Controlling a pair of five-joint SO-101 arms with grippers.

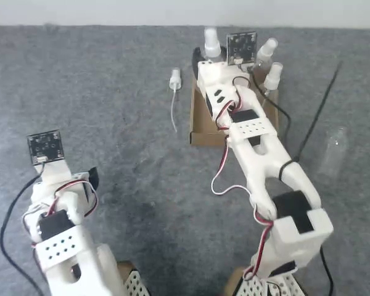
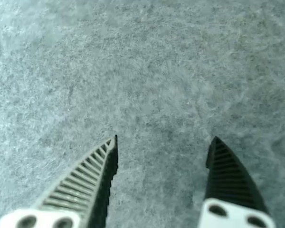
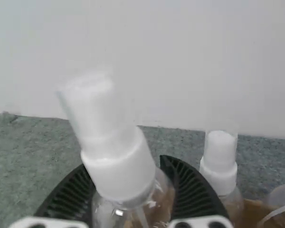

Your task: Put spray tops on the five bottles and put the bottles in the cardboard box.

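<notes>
Right gripper (image 3: 123, 166): clenched on the held bottle (image 3: 118, 209), black fingers (image 3: 190, 190) on either side just under its white cap; at 12 o'clock in the high view, over the far end of the box.
Held bottle: clear, spray top already on, cap leaning compared with the upright neighbour in the right wrist view; at the 12 o'clock end of the box.
Cardboard box (image 1: 203, 139): brown, open-topped, on the carpet at 12 to 1 o'clock of the table, under the right arm's forearm.
Second capped bottle (image 1: 266, 50): in the box at its 1 o'clock corner, white spray top on.
Third capped bottle (image 1: 273, 73): just beside the second, at 2 o'clock in the box, also capped.
Loose spray top (image 1: 175, 78): white, on the carpet at 9 o'clock of the box, near but apart from it, thin dip tube trailing toward 6 o'clock.
Bare bottle (image 1: 333, 151): clear, without a top, on the carpet at 4 o'clock of the box, well apart; upright or lying, cannot tell.
Left gripper (image 2: 165, 138): released, jaws spread wide above the carpet; at 8 o'clock in the high view, well apart from the box.
Carpet (image 1: 111, 92): grey, covering the table.
Right arm's black cable: thin, hanging over the carpet at 3 o'clock of the box, running from 1 toward 7 o'clock.
</notes>
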